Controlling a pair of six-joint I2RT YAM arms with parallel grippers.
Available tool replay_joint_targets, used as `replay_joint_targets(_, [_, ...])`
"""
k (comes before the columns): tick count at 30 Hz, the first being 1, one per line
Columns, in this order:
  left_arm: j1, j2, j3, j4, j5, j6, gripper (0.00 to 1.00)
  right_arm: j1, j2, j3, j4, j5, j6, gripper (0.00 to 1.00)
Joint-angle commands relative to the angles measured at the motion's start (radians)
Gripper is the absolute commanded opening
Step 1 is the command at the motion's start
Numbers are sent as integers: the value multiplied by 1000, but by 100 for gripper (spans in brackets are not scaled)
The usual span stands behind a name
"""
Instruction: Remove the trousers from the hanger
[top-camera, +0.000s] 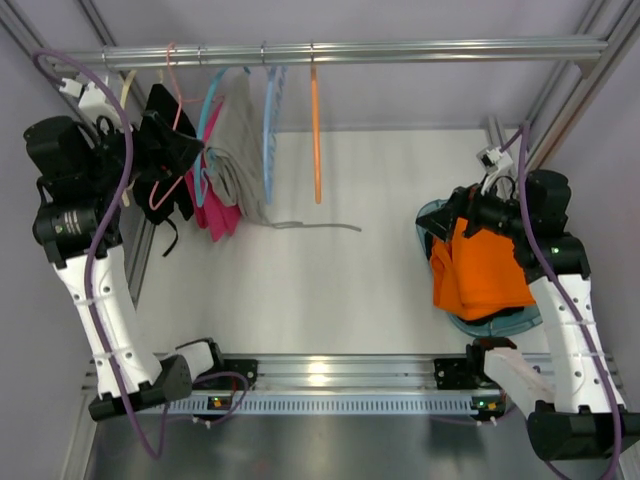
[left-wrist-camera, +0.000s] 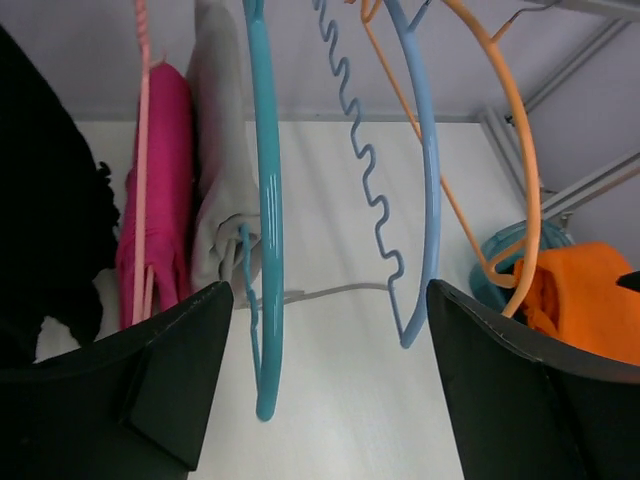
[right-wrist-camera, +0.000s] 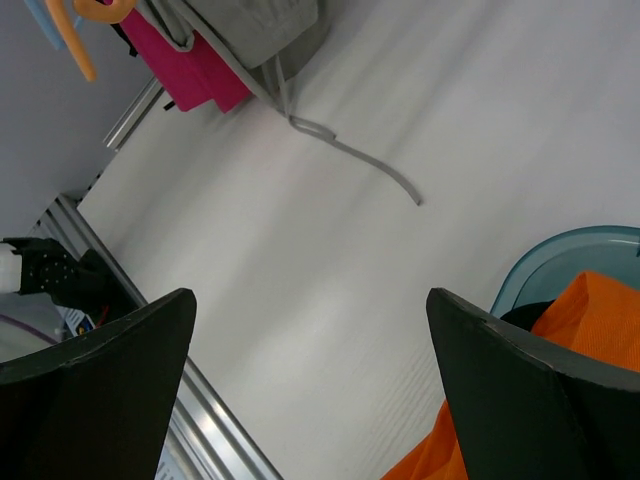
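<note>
From above, one rail (top-camera: 400, 50) crosses the back, and I count at least five hangers on it: a pale yellow hanger, a pink hanger (top-camera: 177, 112), the teal hanger (top-camera: 203, 125), a sky-blue hanger (top-camera: 268, 140) and an orange hanger (top-camera: 316, 140). Three garments hang there: a black garment (top-camera: 165, 200), a magenta garment (top-camera: 218, 218) and the grey trousers (top-camera: 238, 150). The trousers are on the teal hanger, and their one drawstring (top-camera: 320, 226) trails onto the white worktop (top-camera: 330, 290). A fourth, orange garment (top-camera: 485, 275) lies in a teal basin (top-camera: 505, 325) at the right side.

There are two arms. The left arm (top-camera: 95, 280) rises from its base and bends towards the left end of the rail, its wrist against the black garment. The right arm (top-camera: 570, 310) reaches forward with its wrist over the basin.

From the left wrist, the same hangers but the pale yellow one are seen edge-on, with grey fabric draped on the teal one. The left fingers (left-wrist-camera: 150, 380) are spread wide and grip nothing. The lower ends of the teal and sky-blue hangers show in the gap between them, and whether either is touched cannot be told.

From the right wrist, the right fingers (right-wrist-camera: 90, 390) are spread wide over bare worktop and pinch nothing. The orange garment and the basin rim are beside the right-hand one. The trousers hang far off at the top, with the drawstring stretched out below them.
</note>
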Motion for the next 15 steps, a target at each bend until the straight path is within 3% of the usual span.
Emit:
replay_joint_targets(1, [5,48,22,192,161,-139,84,-17,1,67,11,-26,-6,99])
replay_joint_targets(5, [5,129,52,268,173,-248,76,-17,3,66,18,-27,-3,99])
replay_joint_targets(15, [4,250,53,332,185,-271,66,-15,20,46,47,-38,26,99])
